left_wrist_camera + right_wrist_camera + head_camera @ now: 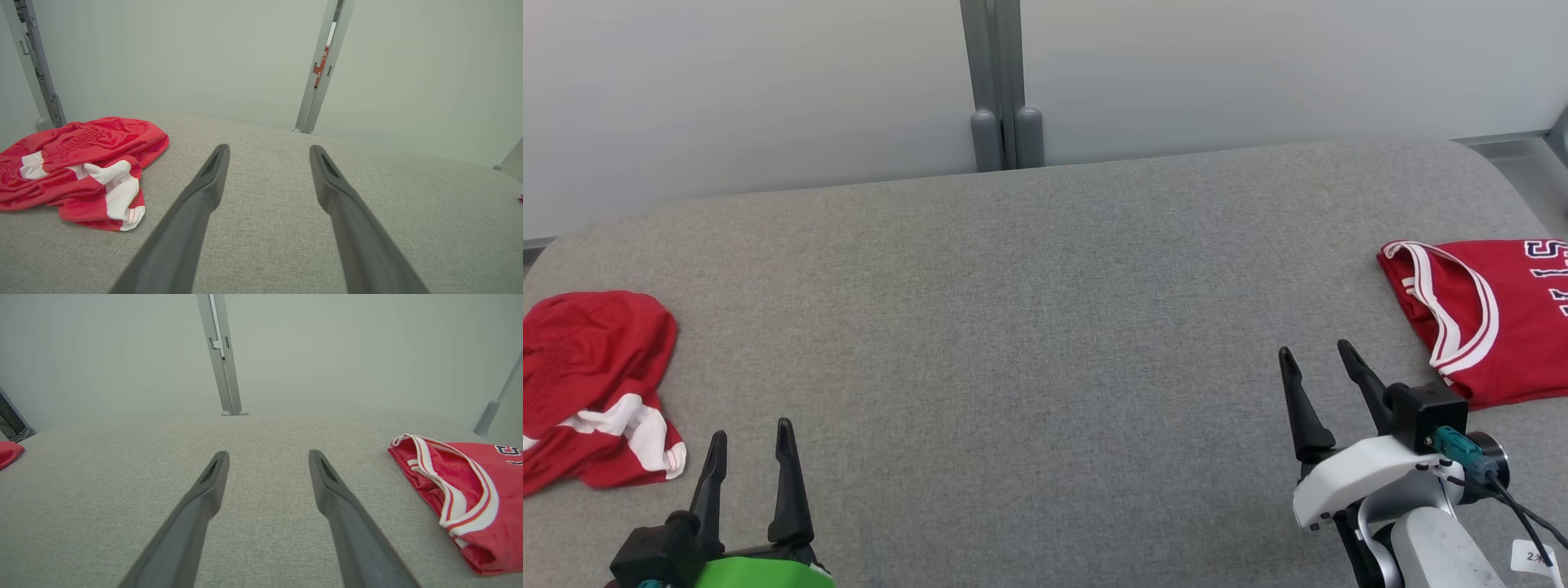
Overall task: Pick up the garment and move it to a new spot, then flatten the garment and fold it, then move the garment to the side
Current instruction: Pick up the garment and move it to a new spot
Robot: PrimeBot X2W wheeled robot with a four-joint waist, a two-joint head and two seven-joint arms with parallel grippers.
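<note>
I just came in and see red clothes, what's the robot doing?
Nothing is being handled yet. The robot's left fingers and right fingers are open and empty above the grey fabric table. At its left lie crumpled red-and-white shorts, unfolded; at its right, a red jersey with white trim lies flat.

Red shorts (592, 384) with white side stripes lie crumpled in a loose heap at the left edge of the grey desk (1045, 327). Well apart, at the right edge, a red jersey (1486, 314) with white-trimmed openings and dark lettering lies folded flat.
</note>
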